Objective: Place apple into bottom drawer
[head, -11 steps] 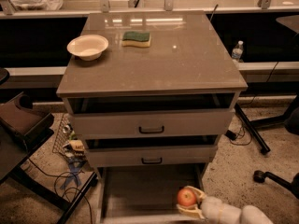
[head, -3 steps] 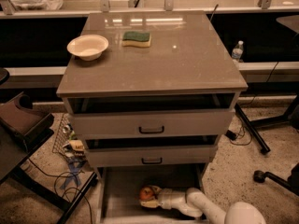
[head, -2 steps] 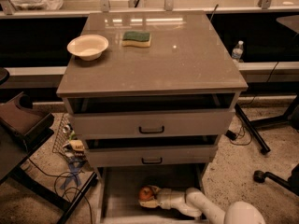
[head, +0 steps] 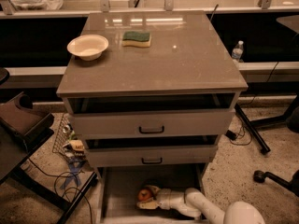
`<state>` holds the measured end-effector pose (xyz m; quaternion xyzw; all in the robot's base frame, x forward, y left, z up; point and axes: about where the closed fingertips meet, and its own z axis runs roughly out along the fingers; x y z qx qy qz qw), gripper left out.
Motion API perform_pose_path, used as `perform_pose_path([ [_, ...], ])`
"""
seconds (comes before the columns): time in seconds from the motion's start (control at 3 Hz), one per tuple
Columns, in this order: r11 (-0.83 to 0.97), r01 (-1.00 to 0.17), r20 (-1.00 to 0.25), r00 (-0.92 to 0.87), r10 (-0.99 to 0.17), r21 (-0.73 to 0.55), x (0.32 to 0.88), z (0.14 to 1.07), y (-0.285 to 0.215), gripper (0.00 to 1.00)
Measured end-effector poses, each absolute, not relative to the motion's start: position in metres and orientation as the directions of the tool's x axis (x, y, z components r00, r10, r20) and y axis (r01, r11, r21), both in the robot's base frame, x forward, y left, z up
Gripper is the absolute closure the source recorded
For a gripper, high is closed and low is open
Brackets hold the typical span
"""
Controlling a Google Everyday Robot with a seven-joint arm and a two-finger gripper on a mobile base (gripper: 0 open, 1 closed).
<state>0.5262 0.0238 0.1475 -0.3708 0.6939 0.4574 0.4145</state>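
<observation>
The apple (head: 145,194) is small and red-orange and sits low inside the bottom drawer (head: 117,190), which is pulled out at the foot of the grey-brown cabinet. My gripper (head: 145,196) reaches in from the right on a white arm (head: 196,203), and its pale fingers (head: 147,205) are closed around the apple. The apple is near the drawer's middle, close to the floor of the tray. I cannot tell whether it rests on the floor.
A cream bowl (head: 88,46) and a green-yellow sponge (head: 137,38) lie on the cabinet top (head: 187,64). The two upper drawers (head: 152,125) with black handles stand slightly open. A wire rack with clutter (head: 70,146) is on the left, chair legs (head: 271,176) on the right.
The gripper carried the apple from the drawer's right front to its middle and lower down. In the last second it has hardly moved.
</observation>
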Motion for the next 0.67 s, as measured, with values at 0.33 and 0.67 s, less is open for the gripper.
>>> perform_pose_path([
  [0.33, 0.305, -0.894, -0.914, -0.382, -0.135, 0.328, 0.5257, 0.1475, 0.0252, 0.00],
  [0.67, 0.305, -0.894, -0.914, -0.382, -0.135, 0.328, 0.5257, 0.1475, 0.0252, 0.00],
])
